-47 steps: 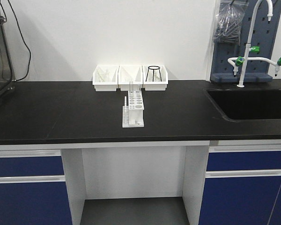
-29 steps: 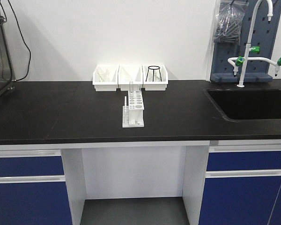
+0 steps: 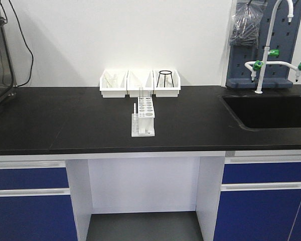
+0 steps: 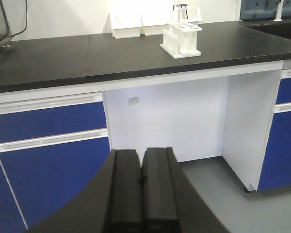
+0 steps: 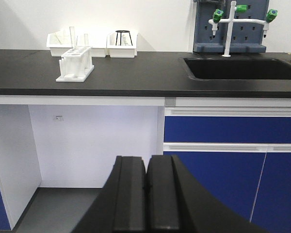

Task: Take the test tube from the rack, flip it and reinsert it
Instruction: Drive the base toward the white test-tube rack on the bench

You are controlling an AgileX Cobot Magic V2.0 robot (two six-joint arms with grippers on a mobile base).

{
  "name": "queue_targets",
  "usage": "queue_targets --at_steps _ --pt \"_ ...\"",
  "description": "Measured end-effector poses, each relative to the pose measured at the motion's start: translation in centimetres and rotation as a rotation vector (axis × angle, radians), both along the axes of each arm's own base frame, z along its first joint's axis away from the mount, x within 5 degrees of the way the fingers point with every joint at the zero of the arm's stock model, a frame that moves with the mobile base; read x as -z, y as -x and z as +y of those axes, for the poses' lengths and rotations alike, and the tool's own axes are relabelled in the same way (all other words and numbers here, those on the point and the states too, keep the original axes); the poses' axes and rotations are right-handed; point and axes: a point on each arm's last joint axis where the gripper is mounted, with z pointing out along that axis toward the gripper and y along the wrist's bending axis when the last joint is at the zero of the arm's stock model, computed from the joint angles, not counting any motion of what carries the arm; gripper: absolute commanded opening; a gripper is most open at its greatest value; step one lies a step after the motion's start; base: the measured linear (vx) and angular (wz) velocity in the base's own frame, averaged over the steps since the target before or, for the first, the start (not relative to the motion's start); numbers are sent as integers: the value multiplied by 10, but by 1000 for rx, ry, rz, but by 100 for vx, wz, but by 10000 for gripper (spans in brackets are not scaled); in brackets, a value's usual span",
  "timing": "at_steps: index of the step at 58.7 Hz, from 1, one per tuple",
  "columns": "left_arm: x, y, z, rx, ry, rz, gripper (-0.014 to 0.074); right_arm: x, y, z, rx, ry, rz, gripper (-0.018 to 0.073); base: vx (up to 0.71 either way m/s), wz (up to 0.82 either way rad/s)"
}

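Observation:
The white rack (image 3: 143, 118) stands on the black counter (image 3: 65, 120), in front of three white bins. A clear test tube (image 3: 140, 92) stands upright in the rack's far end. In the right wrist view the rack (image 5: 75, 63) holds two upright tubes, a taller one (image 5: 72, 36) and another (image 5: 85, 40). In the left wrist view the rack (image 4: 180, 41) is far off at the upper right. My left gripper (image 4: 142, 154) and right gripper (image 5: 146, 160) are both shut and empty. They are low in front of the cabinets, far from the rack, and neither shows in the front view.
Three white bins (image 3: 139, 83) sit at the back by the wall, one with a black wire stand (image 3: 164, 78). A sink (image 3: 271, 110) with a white tap (image 3: 263, 60) is at the right. Blue drawers (image 3: 27, 178) flank an open knee space (image 3: 143, 191).

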Motion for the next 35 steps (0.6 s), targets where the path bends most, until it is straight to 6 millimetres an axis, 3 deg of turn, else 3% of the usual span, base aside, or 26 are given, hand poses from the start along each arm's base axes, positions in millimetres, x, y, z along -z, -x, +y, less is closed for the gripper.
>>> queue_targets --at_steps 17,35 --pt "0 0 0 0 0 0 -6 0 0 0 0 0 0 -11 12 1" --pt "0 0 0 0 0 0 -6 0 0 0 0 0 0 -11 29 -1"
